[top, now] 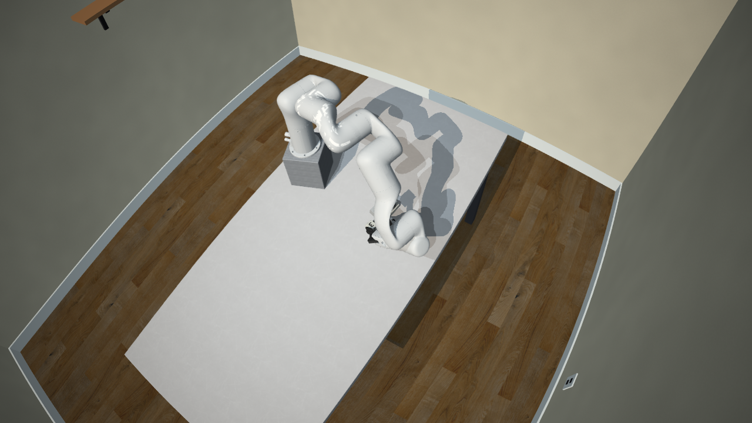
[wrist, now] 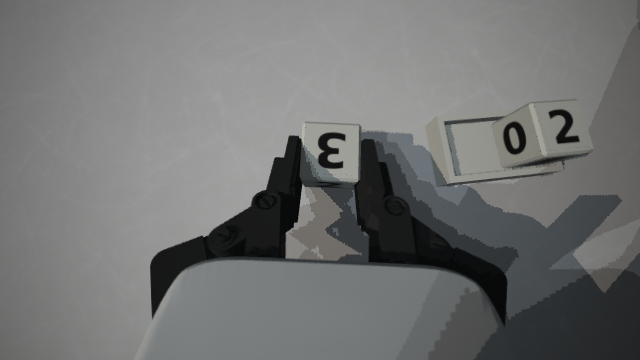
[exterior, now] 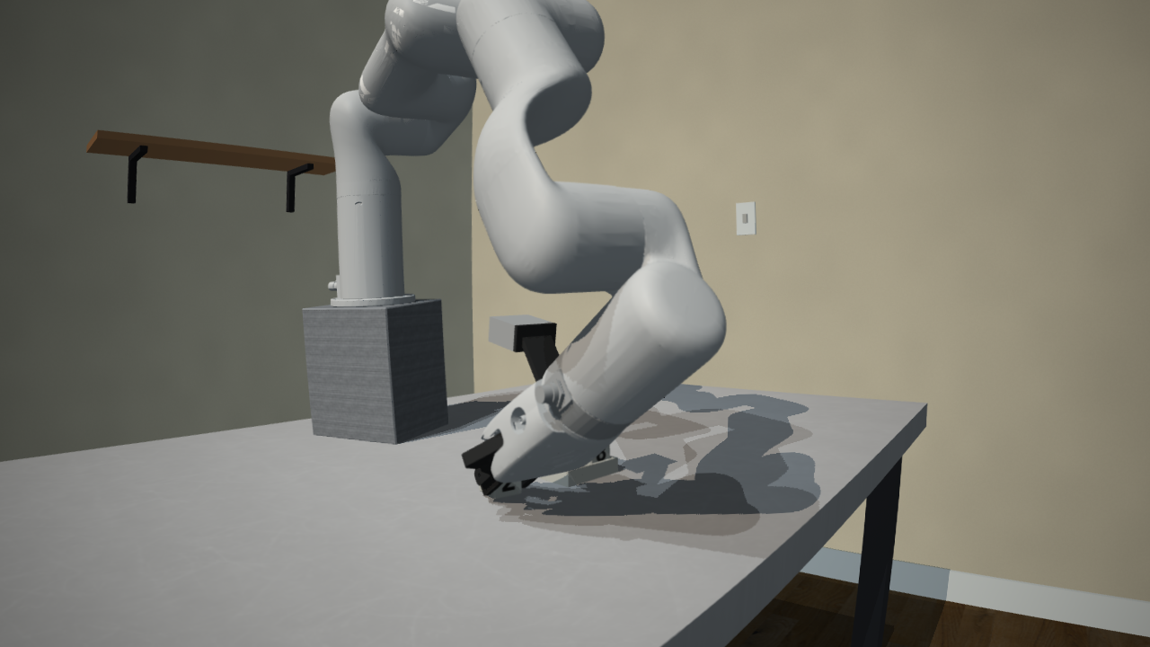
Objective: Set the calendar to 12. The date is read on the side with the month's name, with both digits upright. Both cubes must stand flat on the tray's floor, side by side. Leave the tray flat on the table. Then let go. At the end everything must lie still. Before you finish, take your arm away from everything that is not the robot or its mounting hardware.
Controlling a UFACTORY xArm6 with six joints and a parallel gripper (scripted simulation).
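Observation:
My gripper [wrist: 329,156] [exterior: 505,484] is shut on a white cube [wrist: 312,131] [exterior: 508,487] [top: 371,224]. The held cube shows an upside-down 3 in the wrist view and part of a 2 in the exterior view. It is low over the table; whether it touches is unclear. The pale tray [wrist: 438,155] [exterior: 591,470] lies flat to the right of the gripper in the wrist view, with its left half empty. The other cube [wrist: 562,131] [exterior: 601,455] stands in the tray's right half, showing 0 and 2 in the wrist view. The month's name is not visible.
The white table [top: 252,294] [exterior: 241,546] carries the robot's grey base block [top: 305,172] [exterior: 349,374]. The table's long right edge runs close beside the bent arm in the top view. Arm shadows fall across the tray's surroundings. The arm hides most of the tray in the top view.

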